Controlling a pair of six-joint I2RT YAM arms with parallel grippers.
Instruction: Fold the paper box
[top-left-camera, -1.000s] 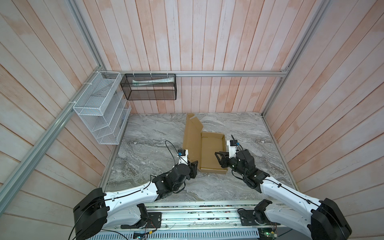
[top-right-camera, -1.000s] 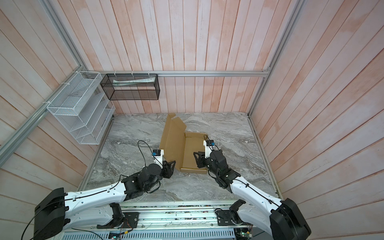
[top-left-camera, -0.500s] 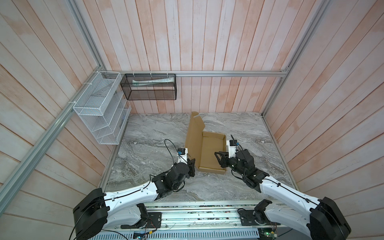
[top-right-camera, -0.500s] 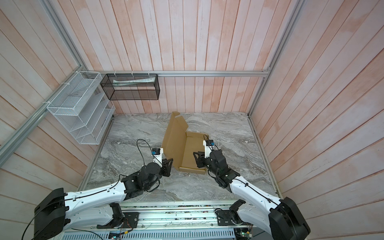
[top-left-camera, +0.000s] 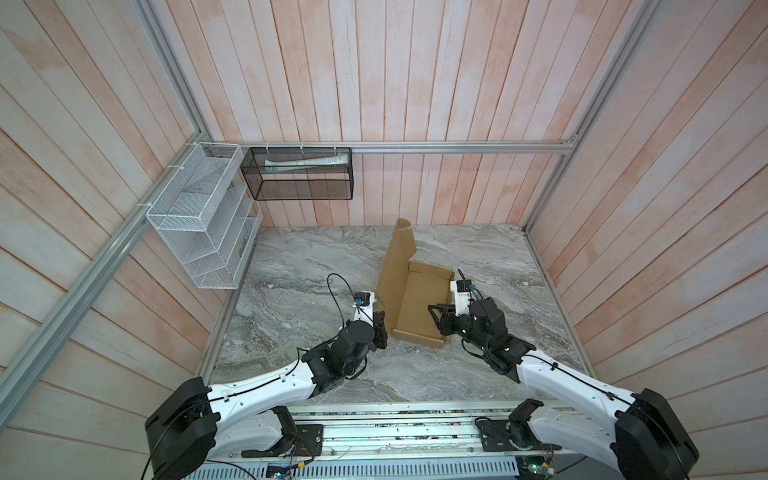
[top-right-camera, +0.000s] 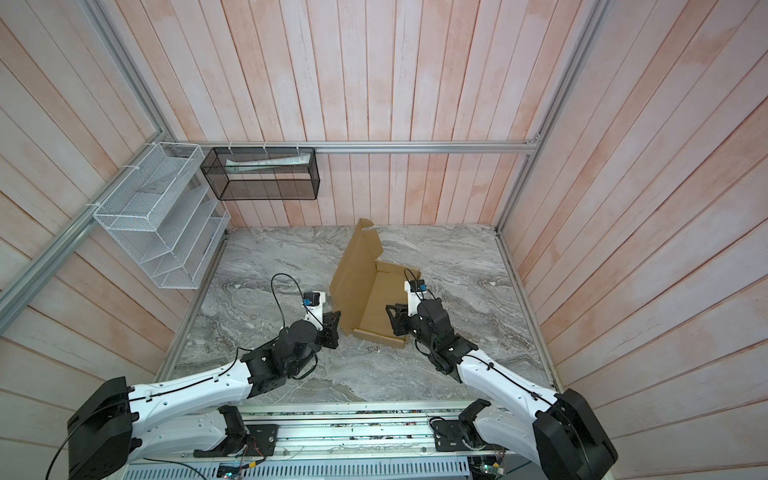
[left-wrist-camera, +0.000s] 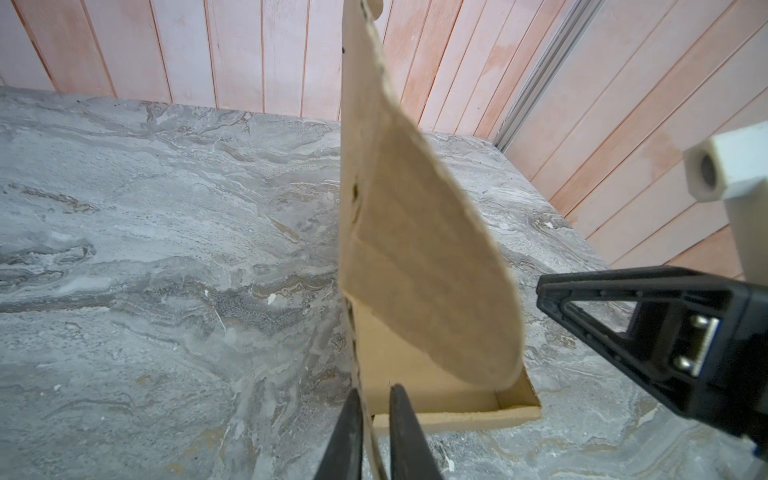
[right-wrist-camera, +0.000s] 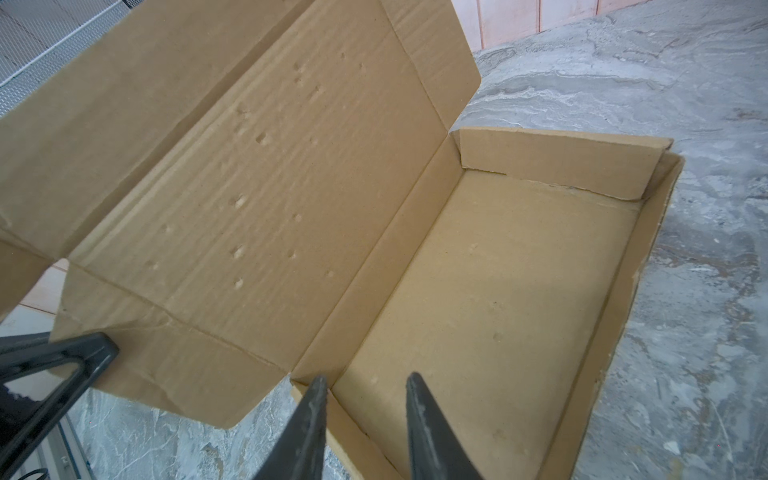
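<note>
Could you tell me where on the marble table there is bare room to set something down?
Widest bare patch: marble table between the white wire rack and the raised lid of the paper box. Smaller: right of the box toward the wall. Crowded: the box's near end, flanked by the left gripper and right gripper.

Both top views look steeply down from high above the near edge of the worktop, sharing almost the whole scene. The left wrist view sits low, facing the far edge; the right looks closely down; both share the box
</note>
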